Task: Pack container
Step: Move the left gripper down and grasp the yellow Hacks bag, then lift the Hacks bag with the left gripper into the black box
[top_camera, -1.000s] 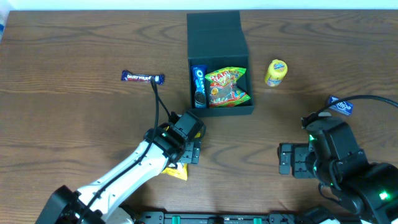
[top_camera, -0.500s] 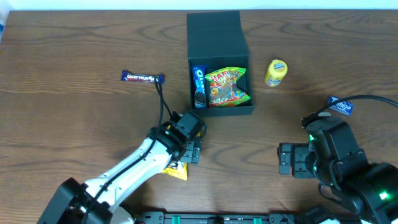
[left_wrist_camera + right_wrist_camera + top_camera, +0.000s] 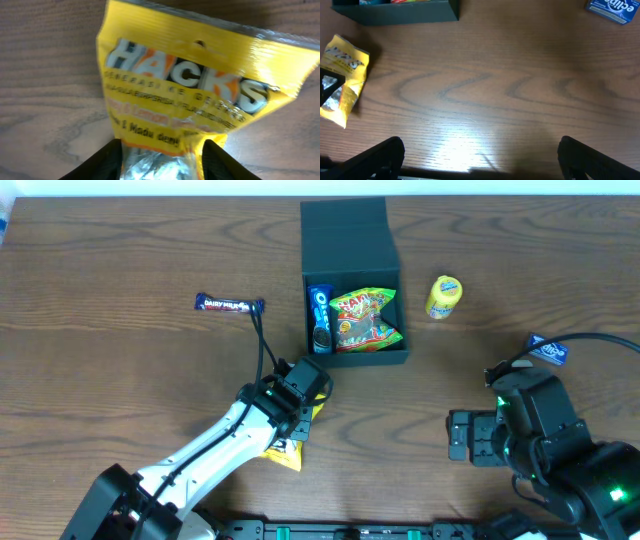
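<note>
The container (image 3: pixel 356 359), a dark teal square box with its flap lid open at the back, stands at the table's middle back and holds a blue Oreo pack (image 3: pixel 320 318) and a green snack bag (image 3: pixel 365 320). Its front wall shows in the right wrist view (image 3: pixel 395 12). A yellow Hacks packet (image 3: pixel 190 85) lies on the wood in front of the box, partly under my left arm (image 3: pixel 285 453). My left gripper (image 3: pixel 162 150) (image 3: pixel 303 425) has both fingers pressed against the packet's lower sides. My right gripper (image 3: pixel 480 150) (image 3: pixel 458 437) stands wide open over bare wood.
A Dairy Milk bar (image 3: pixel 229 305) lies left of the box. A yellow tub (image 3: pixel 444 297) lies to its right. A blue Eclipse packet (image 3: pixel 548 350) (image 3: pixel 612 9) sits further right, near my right arm's cable.
My left gripper's jaws have closed in from wide open onto the yellow Hacks packet. The right arm has not moved.
</note>
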Action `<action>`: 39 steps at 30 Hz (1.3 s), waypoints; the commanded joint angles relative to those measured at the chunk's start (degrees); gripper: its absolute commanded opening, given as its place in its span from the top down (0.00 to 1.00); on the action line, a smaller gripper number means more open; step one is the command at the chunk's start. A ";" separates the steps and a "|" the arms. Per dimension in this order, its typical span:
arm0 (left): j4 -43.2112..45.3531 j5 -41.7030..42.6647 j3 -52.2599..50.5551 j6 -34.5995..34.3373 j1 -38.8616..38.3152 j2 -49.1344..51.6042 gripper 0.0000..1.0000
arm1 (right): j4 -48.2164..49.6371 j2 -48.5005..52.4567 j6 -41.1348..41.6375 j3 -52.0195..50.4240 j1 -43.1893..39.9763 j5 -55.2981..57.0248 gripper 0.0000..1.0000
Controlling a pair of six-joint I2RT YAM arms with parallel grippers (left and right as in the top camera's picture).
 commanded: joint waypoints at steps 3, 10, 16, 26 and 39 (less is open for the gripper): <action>0.02 -0.50 -0.46 0.04 0.17 0.22 0.66 | -0.09 -0.26 0.66 0.04 0.46 0.13 0.01; 0.35 -0.31 -0.46 0.02 0.17 0.22 0.87 | -0.07 -0.26 0.66 0.04 0.46 0.13 0.01; 0.66 0.66 -0.26 0.00 0.17 0.20 0.94 | -0.07 -0.26 0.68 0.04 0.46 0.13 0.01; -4.59 2.16 9.92 1.46 0.17 -1.38 0.94 | -0.09 -0.26 0.66 0.04 0.46 0.13 0.01; -9.70 -5.77 28.96 1.77 0.20 -2.45 0.94 | -0.07 -0.26 0.66 0.04 0.46 0.13 0.01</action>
